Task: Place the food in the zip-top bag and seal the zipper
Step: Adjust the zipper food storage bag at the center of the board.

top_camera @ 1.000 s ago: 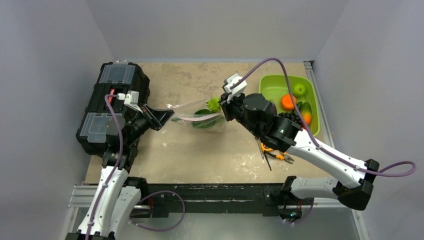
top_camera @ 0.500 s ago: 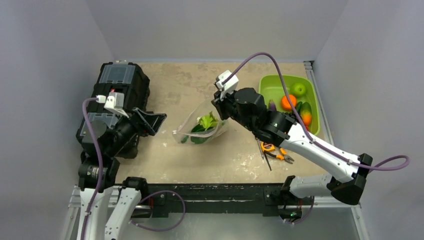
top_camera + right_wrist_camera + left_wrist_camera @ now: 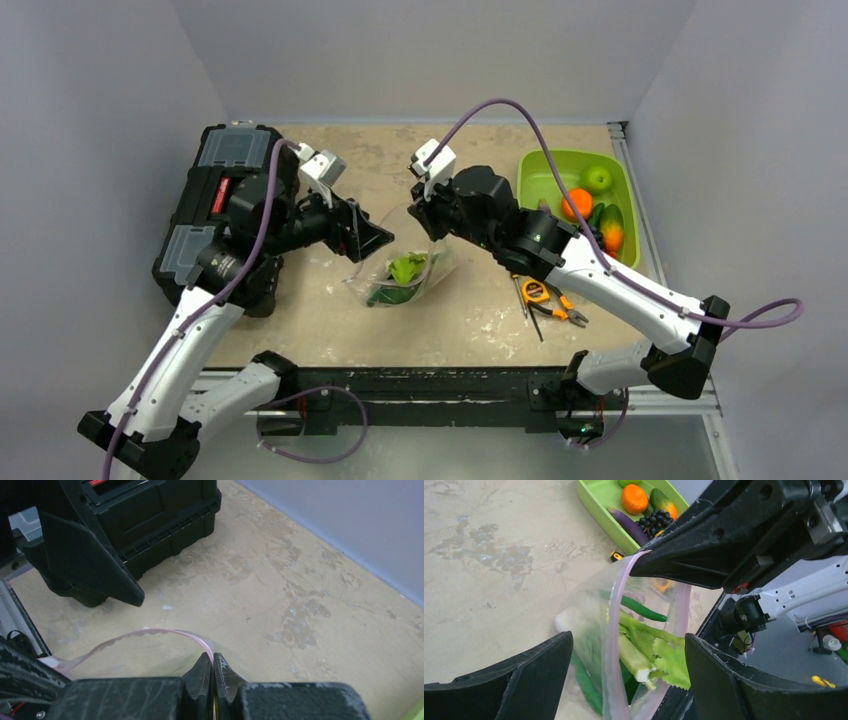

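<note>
Left gripper (image 3: 372,245) let go, at 10 o'clock of clear floppy plastic zip-top bag (image 3: 441,263), jaws wide, empty | right gripper (image 3: 213,662) clamped on its pale-pink zipper strip (image 3: 616,605) | leafy green vegetables (image 3: 405,270) inside | I reckon only sealing remains

One zip-top bag (image 3: 440,262), seemingly two leafy greens (image 3: 405,268), one black toolbox (image 3: 235,150), one lime-green bin (image 3: 545,165), one pair of pliers (image 3: 548,298)

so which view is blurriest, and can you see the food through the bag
left wrist: its own jaws loom soft up close, bag hazes the food, yet readable; right wrist: sharp, zipper crisp, food hardly shows; top: even light, no glare, food small
</note>
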Action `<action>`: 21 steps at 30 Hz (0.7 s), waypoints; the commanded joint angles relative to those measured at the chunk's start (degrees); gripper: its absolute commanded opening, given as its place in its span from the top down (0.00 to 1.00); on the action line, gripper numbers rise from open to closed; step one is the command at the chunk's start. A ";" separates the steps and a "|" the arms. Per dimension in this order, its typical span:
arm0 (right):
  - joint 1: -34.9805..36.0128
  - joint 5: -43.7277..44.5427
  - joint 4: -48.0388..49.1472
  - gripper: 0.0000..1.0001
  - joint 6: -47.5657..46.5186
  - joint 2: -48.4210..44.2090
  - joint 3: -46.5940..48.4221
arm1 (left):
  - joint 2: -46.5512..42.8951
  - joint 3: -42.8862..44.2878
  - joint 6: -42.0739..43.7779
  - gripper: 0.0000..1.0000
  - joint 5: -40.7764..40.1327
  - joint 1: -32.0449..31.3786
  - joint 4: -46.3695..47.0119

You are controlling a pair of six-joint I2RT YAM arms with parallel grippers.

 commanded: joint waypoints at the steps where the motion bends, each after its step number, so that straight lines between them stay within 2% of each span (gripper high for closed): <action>1: -0.39 -2.90 1.18 1.00 -0.06 -0.61 3.64 | 0.37 1.58 2.90 0.18 -6.37 -4.96 -0.01; 4: -0.40 -3.56 1.26 1.00 0.02 -0.80 3.87 | 1.75 1.33 2.20 0.21 -10.49 -5.70 -1.55; 8: -0.40 -4.36 1.33 1.00 0.04 -1.35 3.80 | 2.77 0.49 1.55 0.36 -12.41 -5.72 -1.99; 12: -0.37 -4.17 1.15 1.00 0.35 -1.17 3.99 | 4.57 0.39 0.11 0.69 -11.91 -5.72 -1.38; 15: -0.44 -2.74 0.96 1.00 1.59 -0.89 3.95 | 5.48 0.97 -1.13 0.97 -11.72 -5.65 -0.85; 17: -0.37 0.86 -0.11 1.00 4.22 -0.75 4.16 | 5.06 0.73 -3.31 1.00 -12.72 -5.71 0.62; 19: -0.40 6.26 -3.87 0.86 10.00 0.17 6.23 | 4.17 0.19 -7.24 1.00 -14.76 -5.67 2.46; 21: -0.39 9.98 -10.14 0.81 17.95 1.46 9.06 | 3.67 -0.03 -11.30 1.00 -17.50 -5.66 3.42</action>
